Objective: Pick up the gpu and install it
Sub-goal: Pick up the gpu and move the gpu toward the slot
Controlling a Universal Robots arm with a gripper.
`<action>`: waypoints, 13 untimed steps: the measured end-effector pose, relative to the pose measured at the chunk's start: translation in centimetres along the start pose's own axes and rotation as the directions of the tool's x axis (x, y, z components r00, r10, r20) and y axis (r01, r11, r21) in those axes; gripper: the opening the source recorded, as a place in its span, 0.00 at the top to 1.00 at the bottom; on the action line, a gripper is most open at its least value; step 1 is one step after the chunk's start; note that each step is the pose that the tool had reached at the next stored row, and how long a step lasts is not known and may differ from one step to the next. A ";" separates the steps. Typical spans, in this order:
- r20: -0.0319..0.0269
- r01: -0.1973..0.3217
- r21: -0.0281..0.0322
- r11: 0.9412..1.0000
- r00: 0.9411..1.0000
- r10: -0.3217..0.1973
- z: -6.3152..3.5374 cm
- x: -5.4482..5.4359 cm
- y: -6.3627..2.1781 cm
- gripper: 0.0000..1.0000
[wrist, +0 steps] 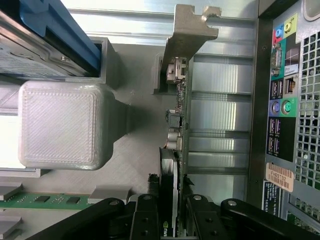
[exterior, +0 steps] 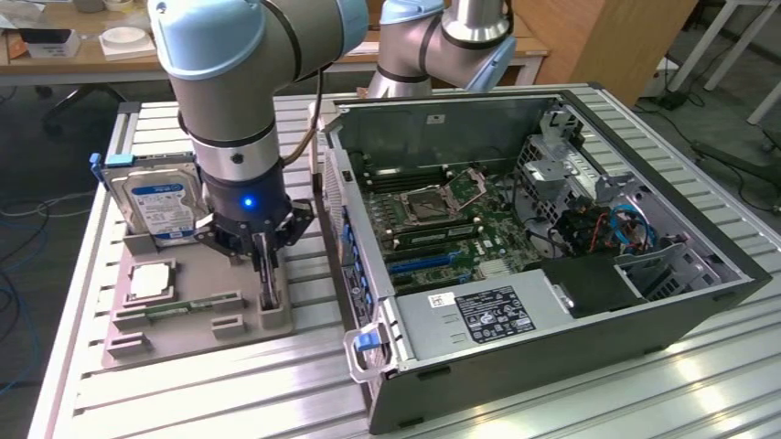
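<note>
Green circuit board seen edge-on, the gpu [wrist: 176, 107] stands upright in a slot of the grey holder tray [exterior: 183, 340] on the slatted table [exterior: 683, 384], just beside the open computer case [exterior: 635, 302], with its silver bracket [wrist: 189, 35] at the end away from the gripper [wrist: 172, 195]. The jaws look closed on the card's thin edge, a dark finger [wrist: 149, 212] against each face. Such a narrow pinch near one end may let the card swing or slip once its weight leaves the tray, and the bracket could catch on the holder's post. The hard drive [exterior: 156, 203] and memory stick [exterior: 186, 308] stand close enough to be knocked by a skewed lift
</note>
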State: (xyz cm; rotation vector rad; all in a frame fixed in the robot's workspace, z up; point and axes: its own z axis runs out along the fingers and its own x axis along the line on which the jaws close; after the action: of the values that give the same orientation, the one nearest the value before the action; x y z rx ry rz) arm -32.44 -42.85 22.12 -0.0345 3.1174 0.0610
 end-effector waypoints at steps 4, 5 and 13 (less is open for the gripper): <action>0.000 0.000 0.000 1.000 1.000 0.000 0.00 0.0 0.00 0.73; 0.000 0.000 0.000 1.000 1.000 0.000 -0.08 0.0 0.00 0.73; 0.000 0.000 0.000 1.000 1.000 0.000 -2.67 0.0 0.10 0.73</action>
State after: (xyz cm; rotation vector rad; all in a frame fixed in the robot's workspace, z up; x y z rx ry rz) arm -32.46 -42.85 24.80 -0.0347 3.1174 0.0610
